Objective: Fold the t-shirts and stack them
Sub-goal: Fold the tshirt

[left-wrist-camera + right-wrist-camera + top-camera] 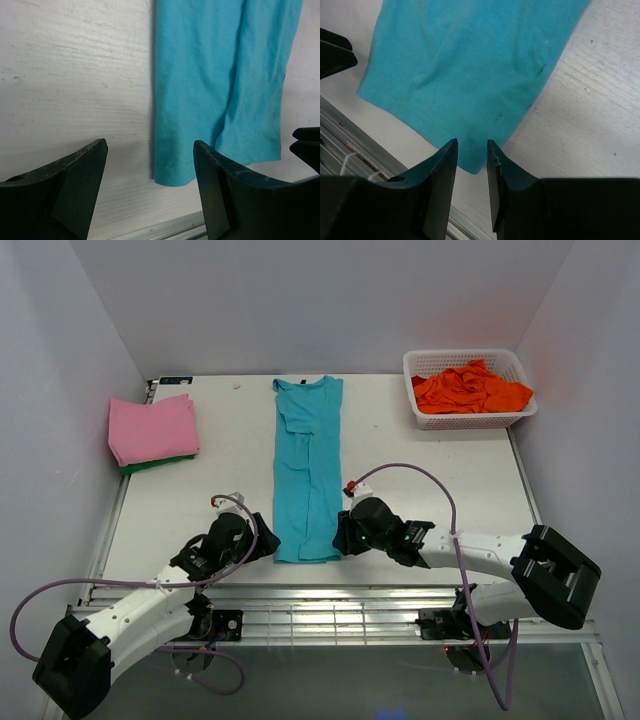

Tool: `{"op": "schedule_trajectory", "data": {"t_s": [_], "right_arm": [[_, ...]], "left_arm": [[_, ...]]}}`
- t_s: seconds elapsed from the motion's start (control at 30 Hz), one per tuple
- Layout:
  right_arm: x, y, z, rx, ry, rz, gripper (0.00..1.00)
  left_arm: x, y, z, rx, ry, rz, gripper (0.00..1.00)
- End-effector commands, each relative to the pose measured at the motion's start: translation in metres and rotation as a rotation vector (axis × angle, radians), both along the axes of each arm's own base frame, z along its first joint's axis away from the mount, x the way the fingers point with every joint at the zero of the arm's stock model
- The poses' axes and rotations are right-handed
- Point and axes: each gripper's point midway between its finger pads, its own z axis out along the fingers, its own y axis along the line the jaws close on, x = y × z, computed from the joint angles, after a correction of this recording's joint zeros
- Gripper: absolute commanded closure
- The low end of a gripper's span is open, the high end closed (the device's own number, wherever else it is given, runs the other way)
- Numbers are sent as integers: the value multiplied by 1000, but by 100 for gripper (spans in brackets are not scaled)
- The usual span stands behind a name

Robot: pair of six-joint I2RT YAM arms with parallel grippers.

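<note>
— Where do we find the teal t-shirt?

— In the middle of the table, folded lengthwise into a long narrow strip. Its collar lies at the far end and its hem at the near edge, flat on the surface.

— And our two arms?

— Both are low at that hem, one on each side. The left gripper stands wide: its wrist camera shows the two dark fingers well apart, with the shirt's near left corner lying on the table ahead of the gap and nothing held. The right gripper is drawn narrow, only a slim gap left between its fingers, and it sits over the right corner of the hem.

— Is the right one pinching the cloth?

— We see no fabric between the fingers, and the cloth looks flat; whether the tips touch it, we cannot say from this angle.

— What else is on the table?

— At the far left a folded pink shirt rests on a green one, of which only an edge shows. At the far right a white basket holds crumpled orange shirts.
</note>
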Motion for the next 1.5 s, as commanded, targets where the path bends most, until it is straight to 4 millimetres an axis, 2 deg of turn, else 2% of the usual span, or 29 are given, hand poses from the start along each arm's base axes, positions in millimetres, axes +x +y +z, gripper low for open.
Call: {"op": "schedule_trajectory", "data": {"t_s": [0.0, 0.17, 0.43, 0.53, 0.7, 0.93, 0.97, 1.0, 1.03, 1.13, 1.27, 1.3, 1.33, 1.4, 1.47], "right_arm": [[-1, 13, 6, 71, -7, 14, 64], [-5, 7, -1, 51, 8, 2, 64], [-13, 0, -1, -2, 20, -11, 62], [-18, 0, -4, -17, 32, -5, 60], [-24, -2, -8, -51, 28, -17, 58], [-22, -2, -14, -65, 24, -25, 48], [-21, 0, -11, -52, 15, -22, 29], [-20, 1, -10, -49, 10, -26, 29], [-20, 1, -9, -45, 6, -24, 22], [-19, 3, 2, -16, -17, -23, 21], [-16, 4, 29, 64, -71, -32, 21], [-16, 5, 33, 90, -80, -31, 19], [-17, 6, 38, 113, -88, -26, 10], [-16, 9, 52, 169, -112, -25, 10], [-16, 8, 52, 174, -117, -27, 6]], "left_arm": [[-5, -17, 2, -94, -5, -53, 20], [-11, -18, -8, -106, 9, -65, 20], [-14, -18, -16, -88, 45, -76, 20], [-22, -21, -21, -89, 97, -102, 20], [-33, -14, -30, -44, 167, -94, 20], [-39, -15, -28, -40, 195, -96, 19], [-41, -14, -28, -38, 200, -96, 19], [-40, -15, -27, -36, 199, -95, 19], [-41, -15, -27, -38, 199, -93, 19], [-41, -15, -25, -43, 191, -90, 19], [-41, -15, -23, -48, 188, -84, 19], [-41, -15, -23, -48, 188, -84, 19], [-41, -15, -23, -48, 189, -86, 19], [-42, -15, -24, -47, 192, -89, 19], [-42, -16, -23, -50, 188, -90, 19]]}}
